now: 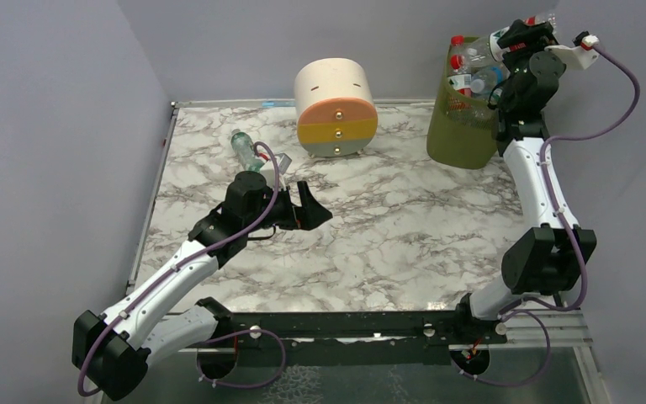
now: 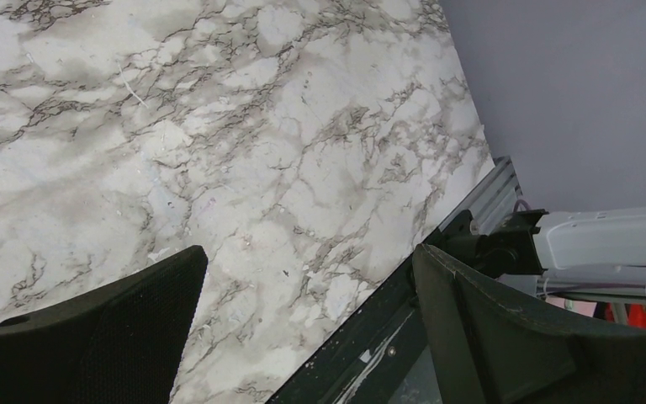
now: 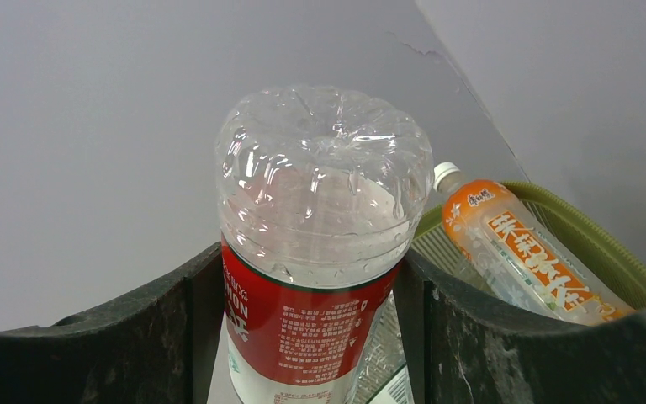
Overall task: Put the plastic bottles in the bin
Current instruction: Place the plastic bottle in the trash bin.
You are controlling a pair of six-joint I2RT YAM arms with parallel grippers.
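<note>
The right wrist view shows the right gripper (image 3: pixel 307 286) part-closed on a red-labelled bottle (image 3: pixel 324 210) at the bin's (image 3: pixel 614 252) rim, with an orange-labelled bottle (image 3: pixel 530 252) lying inside; the top view adds a green bottle (image 1: pixel 246 149) lying near the table's (image 1: pixel 387 227) back-left edge; the left gripper (image 2: pixel 309 261) gapes wide, empty, over open marble.

Bright, even diffuse light; shadows faint; all three views reasonably sharp.
</note>
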